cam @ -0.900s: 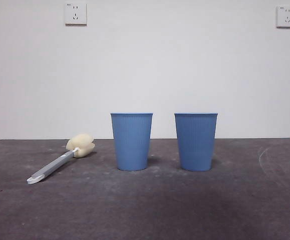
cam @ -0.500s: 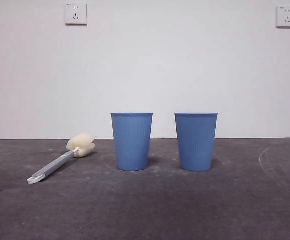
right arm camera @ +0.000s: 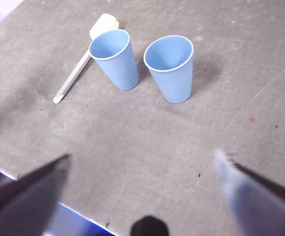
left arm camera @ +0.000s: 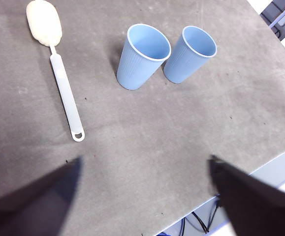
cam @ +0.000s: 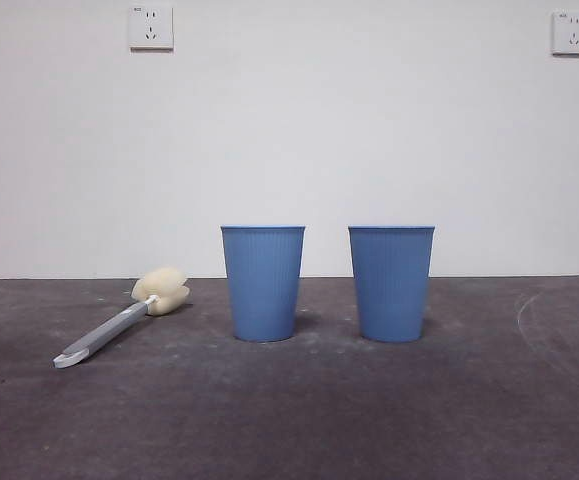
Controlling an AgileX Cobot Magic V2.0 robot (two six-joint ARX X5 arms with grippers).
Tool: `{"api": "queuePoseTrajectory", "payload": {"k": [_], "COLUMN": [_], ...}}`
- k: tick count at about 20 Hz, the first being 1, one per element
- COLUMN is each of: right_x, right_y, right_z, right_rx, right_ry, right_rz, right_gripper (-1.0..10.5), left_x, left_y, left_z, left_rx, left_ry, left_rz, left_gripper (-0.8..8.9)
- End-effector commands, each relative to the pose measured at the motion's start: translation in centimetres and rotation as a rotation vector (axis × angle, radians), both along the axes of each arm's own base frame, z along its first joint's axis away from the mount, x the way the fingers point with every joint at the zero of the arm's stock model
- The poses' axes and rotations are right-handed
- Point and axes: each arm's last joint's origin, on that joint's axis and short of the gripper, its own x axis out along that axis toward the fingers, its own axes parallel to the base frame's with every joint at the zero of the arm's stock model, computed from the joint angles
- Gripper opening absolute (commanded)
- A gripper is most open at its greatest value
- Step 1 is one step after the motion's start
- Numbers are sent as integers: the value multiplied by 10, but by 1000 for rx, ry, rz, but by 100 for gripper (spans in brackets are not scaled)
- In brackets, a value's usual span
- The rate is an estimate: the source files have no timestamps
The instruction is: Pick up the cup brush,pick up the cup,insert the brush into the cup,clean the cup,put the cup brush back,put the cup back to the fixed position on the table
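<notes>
Two identical blue ribbed cups stand upright side by side mid-table, the left cup (cam: 263, 283) (left arm camera: 142, 58) (right arm camera: 114, 60) and the right cup (cam: 391, 283) (left arm camera: 189, 47) (right arm camera: 171, 70). The cup brush (cam: 104, 335) (left arm camera: 66, 96) (right arm camera: 75, 74) lies flat to the left of them, its cream sponge head pointing toward the wall. My left gripper (left arm camera: 144, 162) hovers open and empty high above the table, on the near side of the brush and cups. High above the front of the table, my right gripper (right arm camera: 142, 155) is also open and holds nothing. Neither gripper shows in the front view.
The dark grey table (cam: 299, 420) has pale scuffs. Its front edge (left arm camera: 260, 169) (right arm camera: 14, 172) runs close below both grippers. A white wall with two sockets (cam: 151, 27) stands behind the table.
</notes>
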Motion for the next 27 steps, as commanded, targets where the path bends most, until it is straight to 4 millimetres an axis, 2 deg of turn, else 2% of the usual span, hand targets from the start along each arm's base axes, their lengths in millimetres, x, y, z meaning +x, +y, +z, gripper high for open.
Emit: {"api": "queuePoseTrajectory", "payload": {"k": [1,3,7,14,20,23,27], "right_x": [0,1,4,11,15,15,15], "right_y": [0,0,0,0,0,0,0], "right_z": [1,2,1,-2,-3,-3,-3], "right_rx": [7,8,8,25,25,25,25], "right_ry": [-4,-11,2,41,57,57,57], "right_rz": [-1,-1,-1,9,10,9,10], "right_gripper": [599,599,599,598,598,598,598], "left_x": [11,25,68,140,173,184,197], "left_y": [-1,-4,-13,-55,-81,-85,-93], "left_z": [-1,-5,-19,-79,-125,-136,-141], "left_rx": [15,20,80,329,463,484,465], "left_ry": [20,47,95,212,240,262,292], "left_rz": [-28,-45,-46,-22,43,67,86], "left_gripper": [631,628,625,624,624,624,624]}}
